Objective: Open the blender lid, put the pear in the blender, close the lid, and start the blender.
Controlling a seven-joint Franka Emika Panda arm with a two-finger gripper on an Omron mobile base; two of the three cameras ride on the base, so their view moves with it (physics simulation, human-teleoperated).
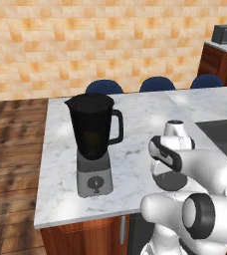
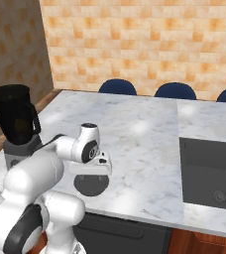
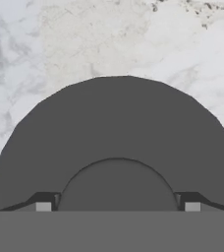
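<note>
Blender lid (image 3: pixel 115 133) lying flat on marble counter (image 2: pixel 149 134), right of blender (image 1: pixel 93 142) – gripper (image 3: pixel 117 206) sitting directly over it, fingertips flanking centre knob; grip state indeterminable.

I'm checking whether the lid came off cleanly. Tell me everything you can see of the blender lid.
The blender lid is a round, flat, matte black disc with a small raised dome knob at its centre. It lies flat on the white marble counter, off the blender, to the right of its base near the counter's front edge. The gripper is directly over it, a fingertip on either side of the knob; whether they are squeezing it I cannot tell.
</note>
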